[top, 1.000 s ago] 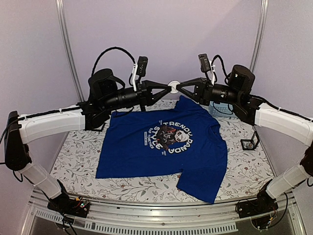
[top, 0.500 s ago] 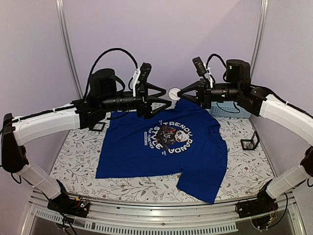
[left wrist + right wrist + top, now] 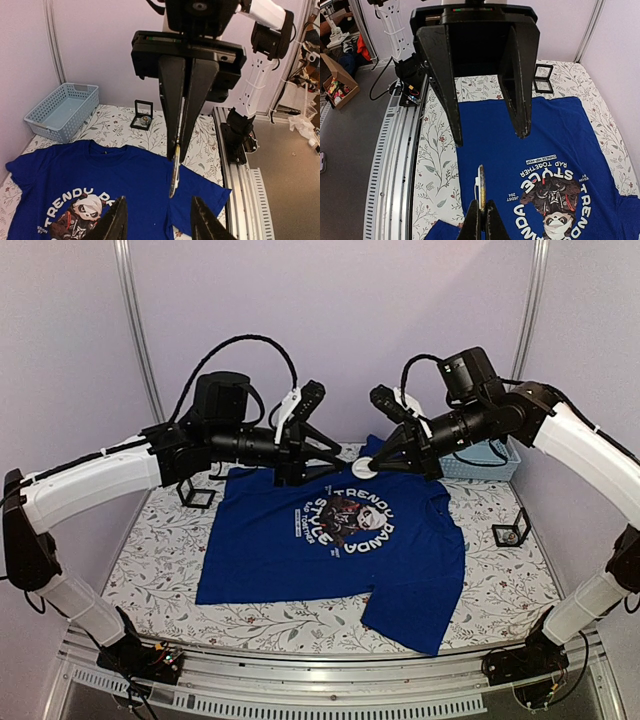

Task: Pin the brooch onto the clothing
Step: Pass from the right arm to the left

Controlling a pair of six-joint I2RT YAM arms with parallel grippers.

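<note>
Nearest me the shirt (image 3: 330,550) lies flat, print up, on the flower-patterned table (image 3: 150,570), collar at the right side; soft blue cloth, a round panda print ringed in white letters; one sleeve reaches the near edge. Both wrist cameras cut the shirt off. Above it, the right gripper (image 3: 178,150) has its fingers pressed together on the brooch (image 3: 173,172); from overhead it is a small white disc, but both wrist cameras catch it edge-on as a thin sliver, so I cannot make out its face or pin. Facing it, the left gripper (image 3: 490,137) has its fingers spread, gripping nothing. A small black box (image 3: 142,115) stands open at the right side; something small sits inside, too small to tell. Farthest back, a pale blue lattice basket (image 3: 62,110), half hidden behind the right arm from overhead; only its floor shows inside.
</note>
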